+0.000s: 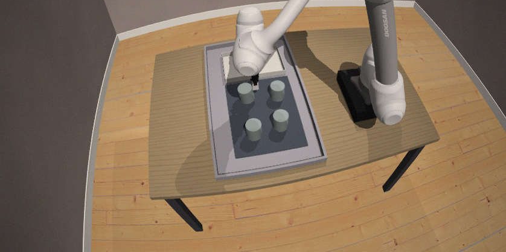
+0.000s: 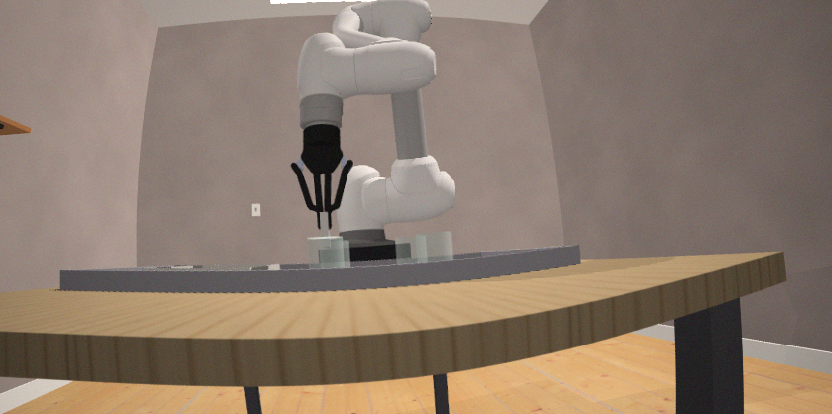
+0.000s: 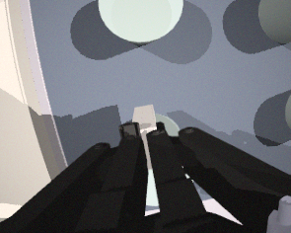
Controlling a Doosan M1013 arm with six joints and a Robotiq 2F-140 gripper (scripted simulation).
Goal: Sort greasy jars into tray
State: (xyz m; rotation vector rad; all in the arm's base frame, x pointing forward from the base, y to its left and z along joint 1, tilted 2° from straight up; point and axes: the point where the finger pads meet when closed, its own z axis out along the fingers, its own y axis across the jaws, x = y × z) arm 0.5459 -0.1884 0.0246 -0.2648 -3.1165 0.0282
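On my feed I see pale grey-green jars [image 1: 253, 129] [image 3: 140, 17], a dark slate-blue mat [image 1: 263, 112] [image 3: 227, 74], a cream tray [image 1: 259, 76] [image 3: 5, 148], black gripper [image 2: 324, 221] [image 3: 146, 120] linkages and a brown, dark-streaked wooden table [image 1: 180, 108] [image 2: 348, 318].
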